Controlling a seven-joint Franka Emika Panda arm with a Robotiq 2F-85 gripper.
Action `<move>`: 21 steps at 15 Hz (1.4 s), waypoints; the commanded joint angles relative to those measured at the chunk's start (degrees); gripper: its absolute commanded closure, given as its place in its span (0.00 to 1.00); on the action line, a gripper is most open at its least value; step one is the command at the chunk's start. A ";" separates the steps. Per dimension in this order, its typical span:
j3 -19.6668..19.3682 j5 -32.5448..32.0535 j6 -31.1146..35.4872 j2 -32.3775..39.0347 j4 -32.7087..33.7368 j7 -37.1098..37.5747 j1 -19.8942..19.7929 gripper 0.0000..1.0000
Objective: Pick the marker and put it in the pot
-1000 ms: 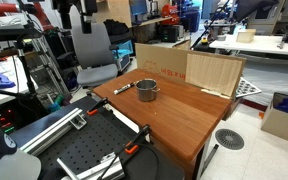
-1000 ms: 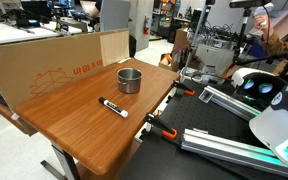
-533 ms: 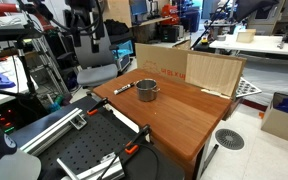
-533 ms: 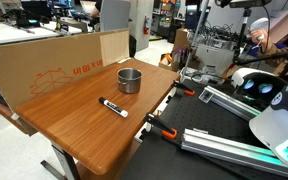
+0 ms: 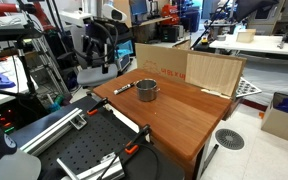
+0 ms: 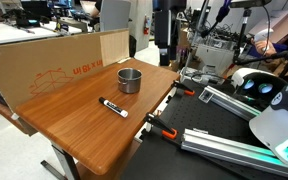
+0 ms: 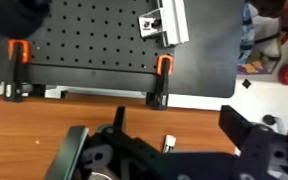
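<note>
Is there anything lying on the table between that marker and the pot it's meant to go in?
Nothing visible does. In both exterior views the marker lies flat on the table, a short way from the pot and not touching it, with only bare wood between them.

The table top [image 6: 84, 125] is wood: warm brown, smooth, with a low satin sheen. The pot [image 6: 130, 80] is bare silvery metal with a dull shine outside and dark inside. The marker [image 6: 112, 107] looks like dark, smooth plastic with a whitish end. Behind them the box wall [image 6: 54, 62] is matt brown cardboard. In an exterior view a panel [image 5: 214, 72] is pale, unfinished-looking wood. Below my wrist the perforated plate [image 7: 84, 40] is matt black — its clamps [image 7: 163, 70] carry orange, plastic-looking caps, and the bracket [image 7: 164, 22] is bright metal. My gripper [image 7: 169, 150] is matt black — blurred here.
</note>
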 commanded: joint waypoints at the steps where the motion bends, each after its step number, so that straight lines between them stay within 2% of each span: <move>1: 1.10 1.57 3.51 6.43 2.29 1.20 0.70 0.00; 5: 2.72 0.44 4.25 14.59 6.39 4.55 0.73 0.00; 11: 3.60 1.38 3.46 25.34 15.91 7.03 0.69 0.00; 16: 3.68 -0.96 3.17 32.85 22.17 12.07 2.11 0.00; 21: 2.98 -3.34 4.36 38.53 25.73 16.99 4.48 0.00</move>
